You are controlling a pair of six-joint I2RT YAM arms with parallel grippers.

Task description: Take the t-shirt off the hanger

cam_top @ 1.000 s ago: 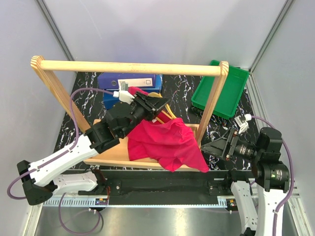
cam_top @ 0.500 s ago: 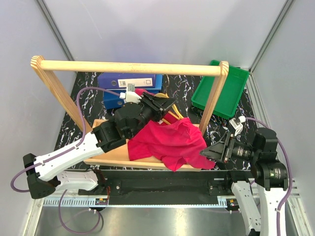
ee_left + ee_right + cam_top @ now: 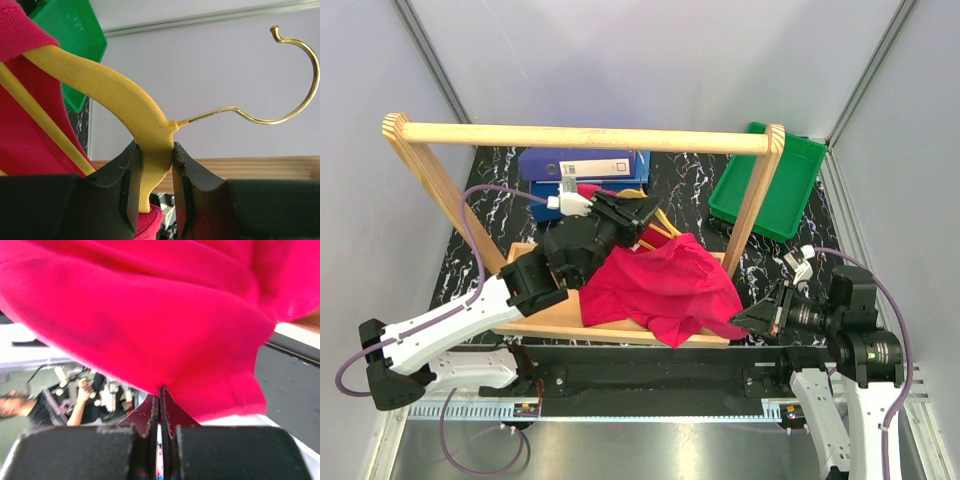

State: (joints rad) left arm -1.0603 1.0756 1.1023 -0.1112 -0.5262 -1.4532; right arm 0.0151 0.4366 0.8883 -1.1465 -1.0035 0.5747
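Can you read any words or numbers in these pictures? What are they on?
None can be read.
The white label on the blue binder has dark marks, too small to read.
No print shows on the t-shirt, hanger or green tray.

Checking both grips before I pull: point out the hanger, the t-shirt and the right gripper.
hanger (image 3: 150, 127), left wrist view, yellow neck below the hook.
t-shirt (image 3: 665, 285), top external view, middle of the cloth.
right gripper (image 3: 160, 396), right wrist view, midway between its tips, at the shirt's edge.

Left gripper (image 3: 153, 157) clamps hanger (image 3: 112, 89) (arm outstretched); right gripper (image 3: 160, 399) pinches t-shirt (image 3: 150, 315).
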